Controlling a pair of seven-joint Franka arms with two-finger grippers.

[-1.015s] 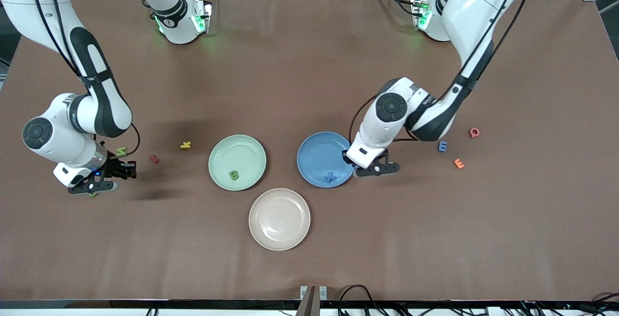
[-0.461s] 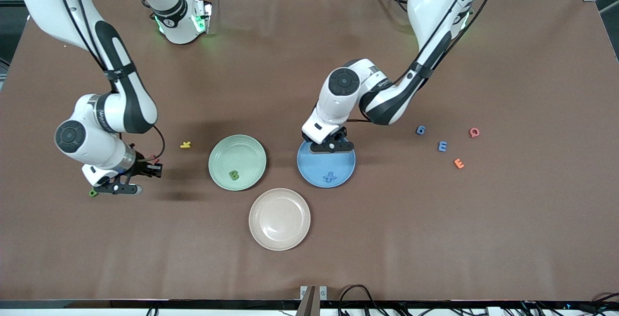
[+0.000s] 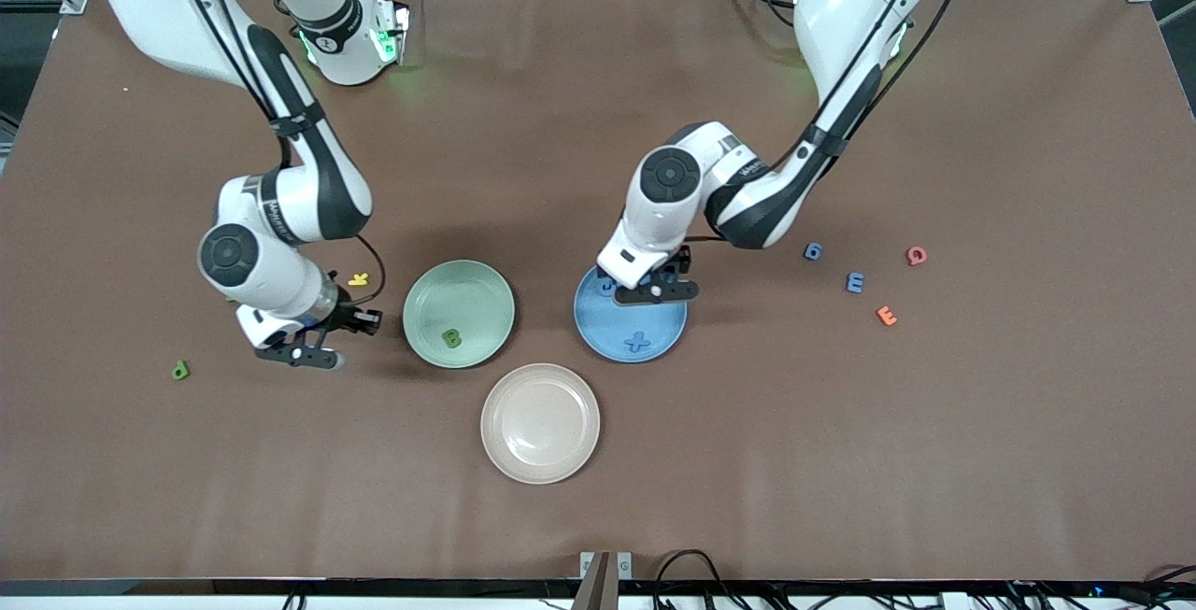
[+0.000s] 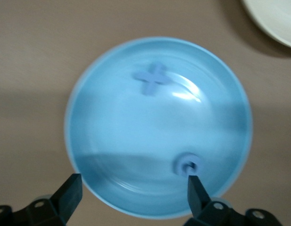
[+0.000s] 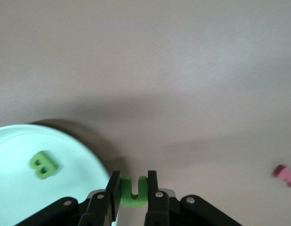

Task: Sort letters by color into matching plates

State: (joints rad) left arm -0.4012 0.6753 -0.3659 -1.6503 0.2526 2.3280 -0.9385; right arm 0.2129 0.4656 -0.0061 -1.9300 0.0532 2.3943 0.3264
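Left arm reaches in from its base, elbow bent, wrist pointing down; left gripper (image 3: 657,291) hangs low over the blue plate (image 3: 598,325) with fingers (image 4: 195,188) spread wide and nothing between them. Right arm is bent downward too, right gripper (image 3: 301,354) low over the table beside the green plate (image 3: 486,278), pads (image 5: 113,188) clamped on a green letter (image 5: 133,192).

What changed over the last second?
The left gripper moved over the blue plate, opened and dropped a blue letter in. The right gripper, clamping a green letter, travelled toward the green plate. Plates and loose letters stayed put.
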